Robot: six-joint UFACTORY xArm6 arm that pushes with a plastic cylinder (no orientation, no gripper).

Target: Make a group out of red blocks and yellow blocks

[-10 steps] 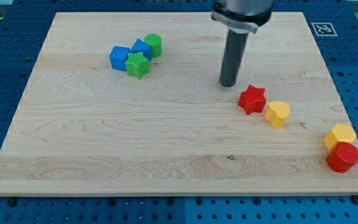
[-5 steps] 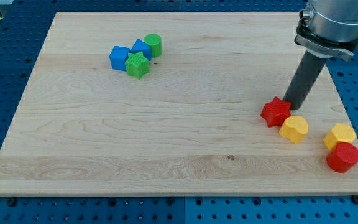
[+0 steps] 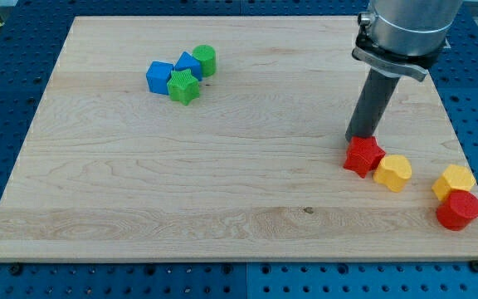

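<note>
Red star block (image 3: 363, 155) at right-centre, touching yellow heart block (image 3: 392, 172), the pair's line slanting down-right toward yellow block (image 3: 454, 179) right behind red cylinder (image 3: 458, 209), my tip (image 3: 358, 138), bare rod with no jaws, at the star's upper edge.

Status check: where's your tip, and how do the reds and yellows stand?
My tip at red star, top-left edge. Red star touching yellow block. Second yellow block and red cylinder paired apart, right. Gap between pairs unobstructed.

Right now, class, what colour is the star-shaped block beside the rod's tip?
Red star block, camera view.
</note>
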